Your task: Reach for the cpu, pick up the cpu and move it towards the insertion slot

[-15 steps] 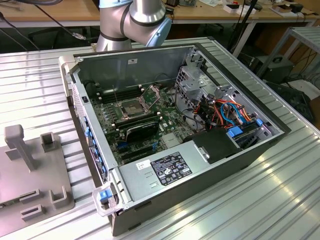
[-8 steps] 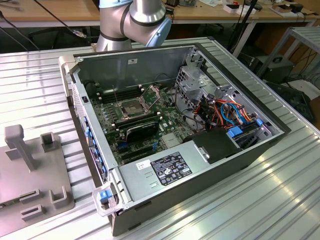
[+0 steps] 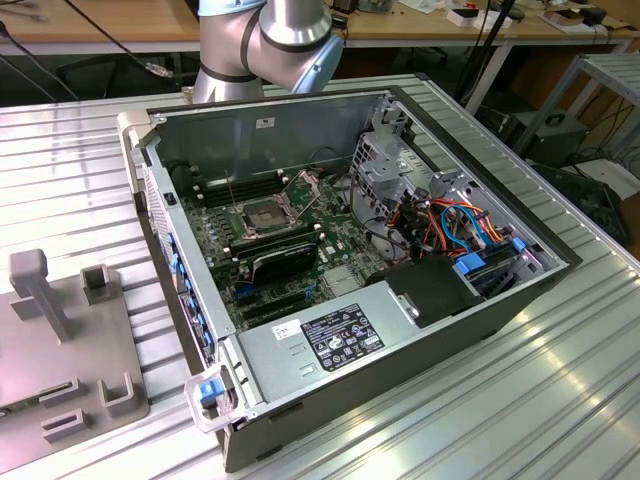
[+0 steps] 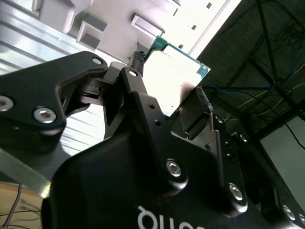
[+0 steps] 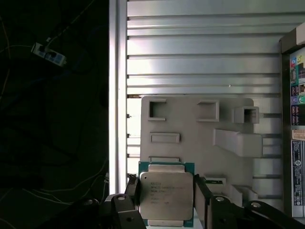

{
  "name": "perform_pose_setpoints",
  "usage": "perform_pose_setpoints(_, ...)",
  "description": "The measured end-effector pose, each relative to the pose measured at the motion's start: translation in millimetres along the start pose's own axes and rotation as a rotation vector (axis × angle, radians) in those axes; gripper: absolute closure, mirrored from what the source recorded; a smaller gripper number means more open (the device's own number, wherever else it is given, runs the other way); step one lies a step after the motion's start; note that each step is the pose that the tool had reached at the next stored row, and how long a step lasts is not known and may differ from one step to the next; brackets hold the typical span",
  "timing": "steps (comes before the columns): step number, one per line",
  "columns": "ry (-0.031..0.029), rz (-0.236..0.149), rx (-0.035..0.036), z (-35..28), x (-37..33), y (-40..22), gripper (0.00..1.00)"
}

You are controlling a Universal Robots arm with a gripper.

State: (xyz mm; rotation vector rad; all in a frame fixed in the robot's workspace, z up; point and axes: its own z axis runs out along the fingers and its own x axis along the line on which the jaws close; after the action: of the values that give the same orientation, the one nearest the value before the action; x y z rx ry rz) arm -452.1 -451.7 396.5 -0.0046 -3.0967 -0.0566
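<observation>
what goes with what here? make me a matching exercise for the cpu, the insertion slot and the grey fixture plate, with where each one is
Things
1. the cpu
2. the insertion slot
3. the grey fixture plate

Places
A. flat on the ribbed table, outside the computer case
B. clamped between the fingers of the gripper
C. on the motherboard inside the computer case

Pairs: 1-B, 2-C, 3-A
</observation>
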Motion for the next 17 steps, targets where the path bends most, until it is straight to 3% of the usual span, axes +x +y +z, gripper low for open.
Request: perform_pose_setpoints(17, 0.0002, 0.000, 0.0002, -1.3, -19.1, 0.1, 0.45)
